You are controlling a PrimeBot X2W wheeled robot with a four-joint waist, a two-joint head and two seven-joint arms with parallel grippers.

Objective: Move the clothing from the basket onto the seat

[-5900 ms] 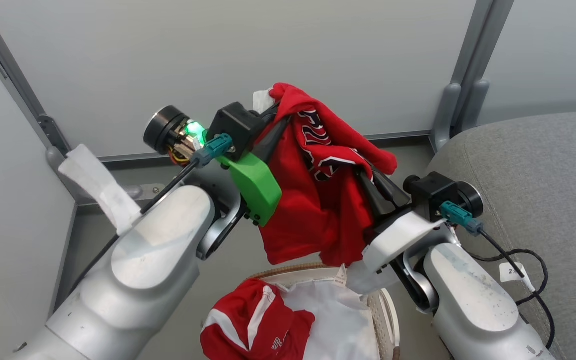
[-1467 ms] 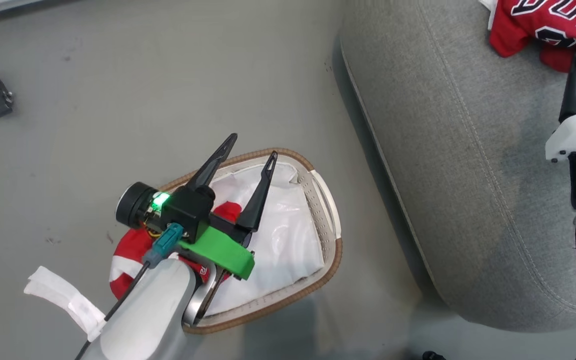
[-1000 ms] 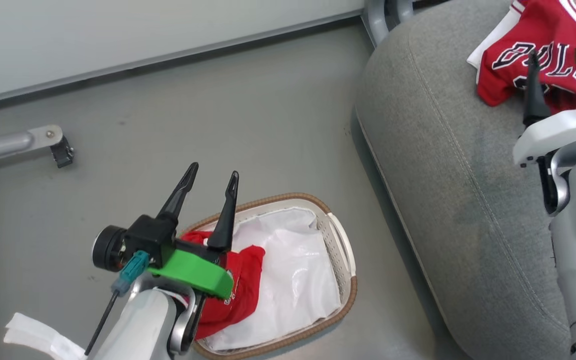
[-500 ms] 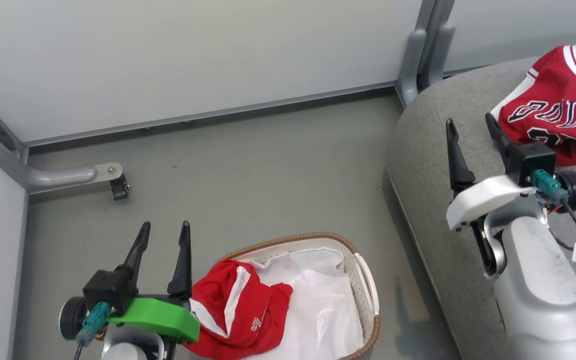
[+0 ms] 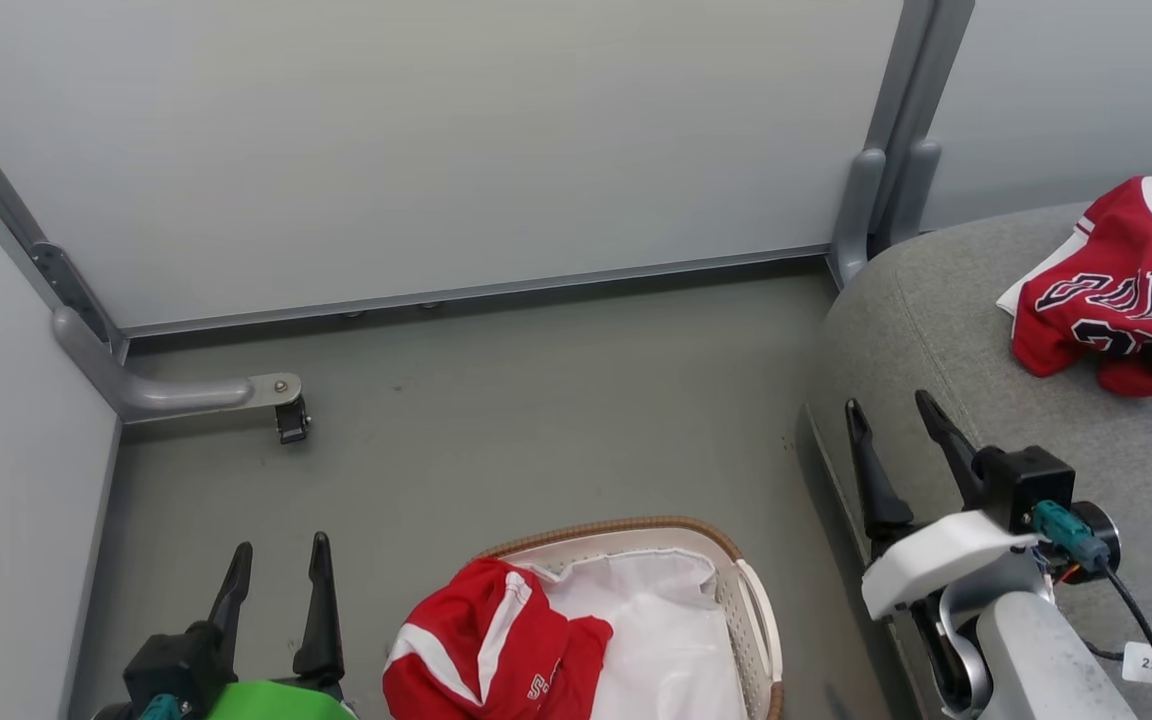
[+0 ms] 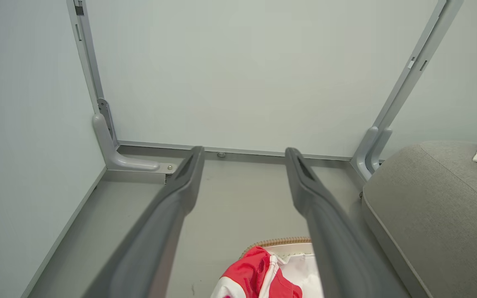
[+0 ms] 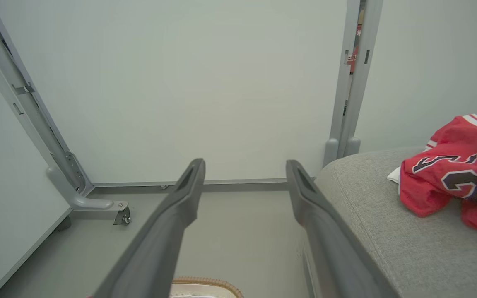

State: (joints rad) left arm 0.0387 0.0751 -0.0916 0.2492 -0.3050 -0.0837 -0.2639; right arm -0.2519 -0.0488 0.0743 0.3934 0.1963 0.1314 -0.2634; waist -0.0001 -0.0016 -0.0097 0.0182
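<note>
A soft jersey (image 5: 1116, 320) lies on the rounded fabric seat (image 5: 936, 340), a second jersey (image 5: 476, 655) in the perforated oval basket (image 5: 748, 615) (white liner (image 5: 666, 640)); left fingers (image 5: 319, 600) and right fingers (image 5: 871, 485) gape empty.

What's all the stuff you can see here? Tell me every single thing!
lettered jersey: one, red, crumpled on the seat.
striped jersey: one, red and white, in the basket's left side.
basket: one, white with brown rim, on the floor.
liner: one, white, inside the basket.
seat: one, grey, right.
metal foot: one, grey, left by the wall.
floor: grey.
left pincer: one, dark, open, lower left.
right pincer: one, dark, open, by the seat's edge.
</note>
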